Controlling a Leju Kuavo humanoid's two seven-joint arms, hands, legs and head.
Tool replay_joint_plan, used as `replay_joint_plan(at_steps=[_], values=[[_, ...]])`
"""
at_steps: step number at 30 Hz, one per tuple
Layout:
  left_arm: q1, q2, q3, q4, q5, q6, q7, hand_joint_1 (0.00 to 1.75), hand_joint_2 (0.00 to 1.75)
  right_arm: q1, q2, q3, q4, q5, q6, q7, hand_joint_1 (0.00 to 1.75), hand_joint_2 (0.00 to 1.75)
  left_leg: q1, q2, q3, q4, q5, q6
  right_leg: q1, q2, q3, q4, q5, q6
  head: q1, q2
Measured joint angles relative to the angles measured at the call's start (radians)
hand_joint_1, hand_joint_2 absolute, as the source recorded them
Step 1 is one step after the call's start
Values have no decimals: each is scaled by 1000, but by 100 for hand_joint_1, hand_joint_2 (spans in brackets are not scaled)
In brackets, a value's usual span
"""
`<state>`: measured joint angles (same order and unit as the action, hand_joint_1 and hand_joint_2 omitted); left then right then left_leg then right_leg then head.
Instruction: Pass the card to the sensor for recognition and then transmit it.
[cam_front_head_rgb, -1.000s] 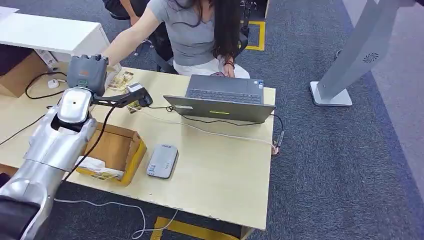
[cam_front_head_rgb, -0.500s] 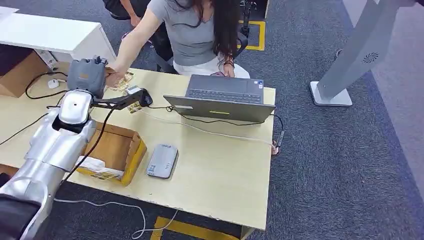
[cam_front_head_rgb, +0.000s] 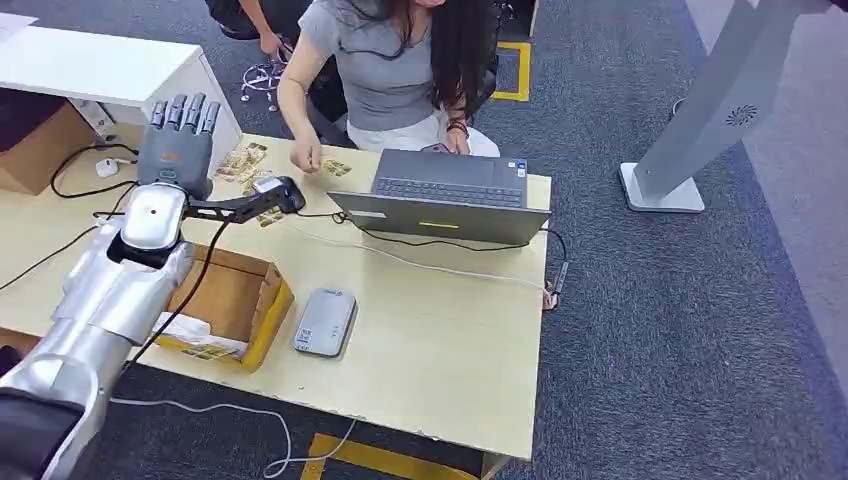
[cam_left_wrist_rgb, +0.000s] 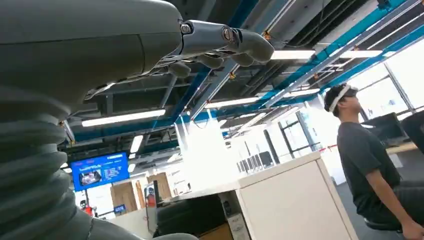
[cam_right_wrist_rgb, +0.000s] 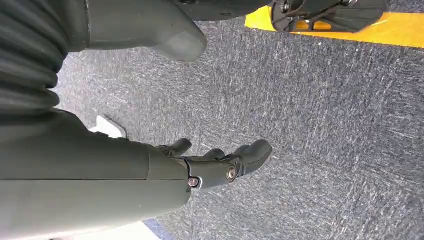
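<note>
A: Where was the left hand (cam_front_head_rgb: 180, 128) at that point?

B: Raised at the far edge of the table (cam_front_head_rgb: 450, 340), fingers (cam_front_head_rgb: 187, 110) straight and spread, holding nothing. The left wrist view agreed: fingers only loosely bent against the ceiling lights, nothing between them.

A: And the card?

B: A small card (cam_front_head_rgb: 336, 167) lay on the table well off to the hand's right, by the laptop (cam_front_head_rgb: 440, 200), just under the seated person's hand (cam_front_head_rgb: 305, 158). My reading is that it had been handed over, so the pass was done or nearly so. A loose spread of similar cards (cam_front_head_rgb: 243, 160) lay just right of the hand.

A: Which hand was nearer to them?

B: The left, clearly. The right hand (cam_right_wrist_rgb: 220, 162) hung low over grey carpet, fingers slightly curled and apart, with nothing in it.

A: The sensor?

B: The grey card reader (cam_front_head_rgb: 325, 322) sat nearer the robot than the hand, back along the forearm and to its right, beside the cardboard box (cam_front_head_rgb: 235, 300). Its long axis ran roughly away from the robot. Any next card would have to travel back toward the body to reach it.

A: Any writing?

B: A small mark at the reader's far end, too small to read. The card faces looked printed, but I couldn't make out what.
</note>
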<state>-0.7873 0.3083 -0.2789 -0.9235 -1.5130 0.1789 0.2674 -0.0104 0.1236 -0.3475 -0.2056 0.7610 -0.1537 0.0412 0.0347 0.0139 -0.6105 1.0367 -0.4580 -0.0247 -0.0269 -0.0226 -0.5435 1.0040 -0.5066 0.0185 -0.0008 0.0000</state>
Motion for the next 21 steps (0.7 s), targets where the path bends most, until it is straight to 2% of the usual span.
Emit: replay_joint_plan(at_steps=[3, 5, 10, 12, 15, 17, 21], values=[[16, -5, 0, -8, 38, 11, -29, 0, 175, 0, 0, -1, 0, -2, 0, 0, 0, 175, 0, 0, 0, 0, 0, 0, 0, 0, 0, 0, 0, 0, 0, 0], [60, -4, 5, -60, 86, 27, -62, 0, 175, 0, 0, -2, 0, -7, -1, 0, 0, 175, 0, 1, 0, 0, 0, 0, 0, 1, 0, 0, 0, 0, 0, 0], [274, 15, 32, -308, 191, 70, -115, 0, 175, 2, 2, -6, 0, -26, -8, 1, 0, 175, 0, 2, 0, -1, -2, -1, 0, 3, 0, 0, -1, 0, 0, 0], [419, 33, 60, -468, 213, 101, -135, 0, 175, 5, 6, -10, 0, -39, -17, 0, 0, 175, -1, 8, 2, -1, -4, -1, -1, 8, -1, 0, -2, -1, -1, 0], [593, 42, 90, -640, 216, 132, -155, 0, 175, 9, 8, -23, 0, -39, -23, 0, 0, 175, -1, 7, 2, -1, -5, -1, -1, 6, -1, 0, -4, -1, -2, 0], [658, 47, 105, -705, 217, 135, -157, 0, 175, 9, 8, -27, 0, -39, -24, 0, 0, 175, 0, 6, 1, -1, -5, -1, 0, 5, -1, 0, -4, -1, -2, 0], [707, 51, 131, -779, 217, 135, -164, 0, 175, 8, 8, -32, 0, -39, -26, -2, 0, 175, 0, 4, 1, -1, -5, -1, 0, 3, 0, 0, -4, -1, -2, 0]])
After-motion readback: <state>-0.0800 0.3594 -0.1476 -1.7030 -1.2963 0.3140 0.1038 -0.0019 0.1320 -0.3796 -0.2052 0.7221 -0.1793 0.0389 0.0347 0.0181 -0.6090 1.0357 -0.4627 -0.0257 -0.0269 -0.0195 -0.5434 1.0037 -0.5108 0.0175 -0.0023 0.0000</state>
